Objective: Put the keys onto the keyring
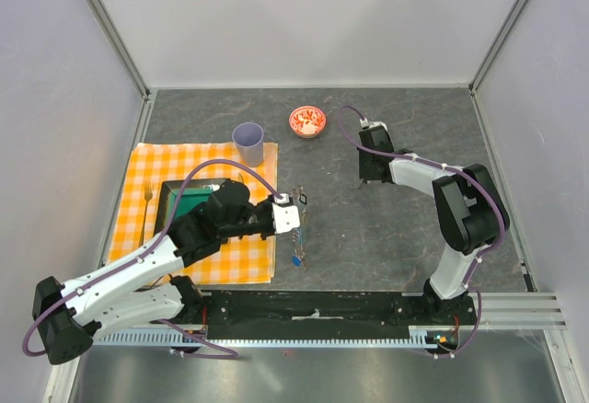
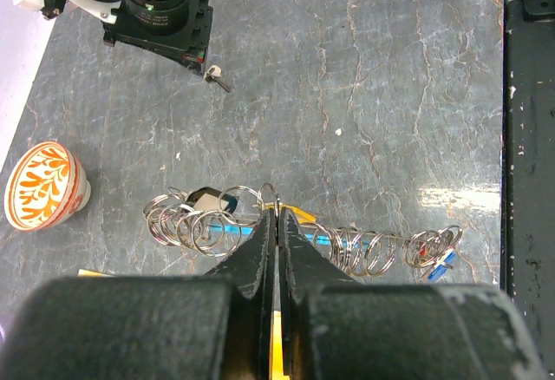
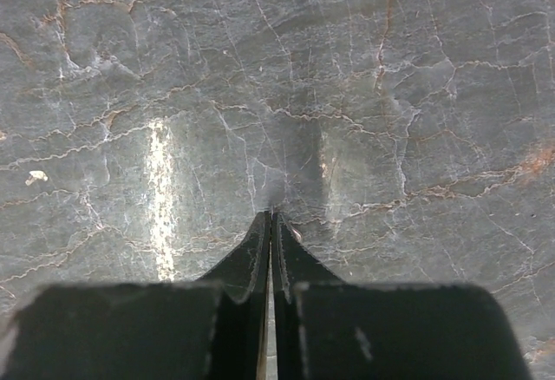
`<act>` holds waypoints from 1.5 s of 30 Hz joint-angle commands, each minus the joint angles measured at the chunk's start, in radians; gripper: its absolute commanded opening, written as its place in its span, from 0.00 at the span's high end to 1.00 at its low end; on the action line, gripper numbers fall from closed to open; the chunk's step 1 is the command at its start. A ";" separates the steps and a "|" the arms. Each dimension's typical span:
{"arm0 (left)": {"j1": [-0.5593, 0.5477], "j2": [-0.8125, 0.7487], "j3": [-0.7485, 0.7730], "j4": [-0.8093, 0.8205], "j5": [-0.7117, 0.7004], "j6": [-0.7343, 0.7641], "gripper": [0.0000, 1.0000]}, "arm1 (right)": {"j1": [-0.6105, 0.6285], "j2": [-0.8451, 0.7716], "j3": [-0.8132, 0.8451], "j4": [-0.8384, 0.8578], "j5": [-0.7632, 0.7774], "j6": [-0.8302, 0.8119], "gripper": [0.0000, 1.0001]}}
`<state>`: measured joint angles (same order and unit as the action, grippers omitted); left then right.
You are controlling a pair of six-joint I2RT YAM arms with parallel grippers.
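We see left tool (image 2: 276,220) with fingers pressed together, no gap, clamped on keyring (image 1: 295,228): large thin grey metal wire loop with light-blue plastic piece, wire arching over tips. We see right tool (image 3: 270,219) with fingers together too, tips close over grey marbled tabletop (image 3: 416,68); whether anything is pinched we cannot tell. Keyring is held stretched out above tabletop, just beside orange checked cloth (image 1: 198,260), tangled among silvery rings. Small silvery metal keys (image 2: 205,198) with plastic tags sit along it: black tag at one end, yellow by left tool tips, red and blue at far end.
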<state>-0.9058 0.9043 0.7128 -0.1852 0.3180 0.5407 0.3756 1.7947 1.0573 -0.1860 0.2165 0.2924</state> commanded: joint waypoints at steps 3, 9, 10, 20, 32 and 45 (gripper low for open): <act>-0.007 -0.015 0.013 0.058 0.006 0.039 0.98 | -0.001 -0.063 -0.003 -0.004 -0.006 -0.012 1.00; -0.007 -0.018 0.011 0.061 0.004 0.044 0.98 | 0.002 -0.210 -0.042 0.005 -0.084 -0.087 1.00; -0.007 -0.018 0.011 0.064 0.003 0.042 0.98 | 0.003 -0.260 -0.051 0.010 -0.112 -0.113 1.00; -0.007 -0.041 0.004 0.111 0.018 0.018 0.98 | 0.060 -0.649 -0.244 0.177 -0.442 -0.330 1.00; -0.007 -0.048 -0.024 0.154 0.061 0.015 0.98 | 0.215 -0.910 -0.349 0.255 -0.787 -0.545 1.00; -0.007 -0.028 -0.026 0.162 0.078 0.019 0.98 | 0.282 -0.867 -0.323 0.209 -0.933 -0.593 1.00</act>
<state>-0.9077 0.8780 0.6804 -0.1074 0.3889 0.5407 0.6403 0.9188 0.7139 0.0254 -0.6380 -0.2588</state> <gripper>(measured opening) 0.033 0.007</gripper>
